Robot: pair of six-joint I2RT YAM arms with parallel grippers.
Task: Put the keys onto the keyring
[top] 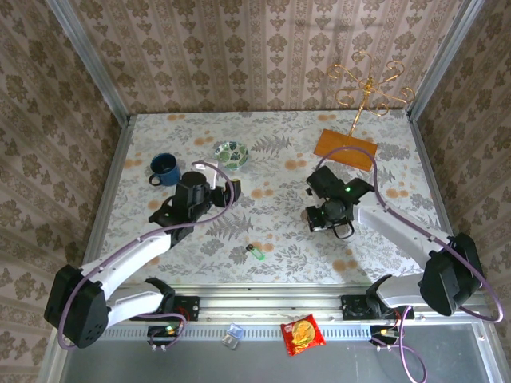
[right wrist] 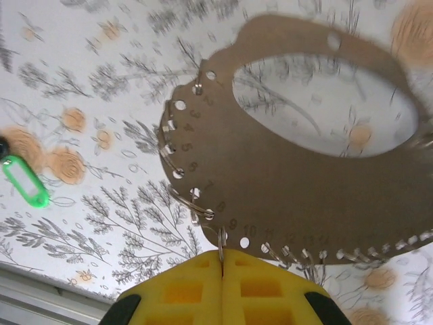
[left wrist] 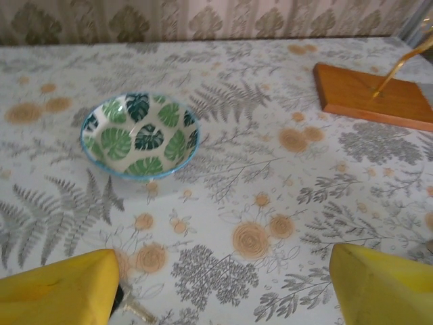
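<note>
My right gripper (right wrist: pixel 222 261) is shut on a small split ring hanging from the keyring (right wrist: pixel 291 183). The keyring is a wide, flat grey-brown band with a large opening, numbered holes and several small rings along its edge, held above the table. The green-headed key (right wrist: pixel 26 181) lies on the cloth to its left and near the table's front middle (top: pixel 255 254). My left gripper (left wrist: pixel 223 274) is open well above the cloth (top: pixel 227 190). A small dark-headed key (left wrist: pixel 132 308) with a pale blade lies on the cloth. In the top view my right gripper (top: pixel 335 223) is right of centre.
A green leaf-patterned bowl (left wrist: pixel 139 135) stands beyond the left gripper, with a blue mug (top: pixel 164 169) to its left. The gold wire stand (top: pixel 367 88) rises from its wooden base (top: pixel 345 148) at the back right. A snack packet (top: pixel 303 333) lies off the table's front edge.
</note>
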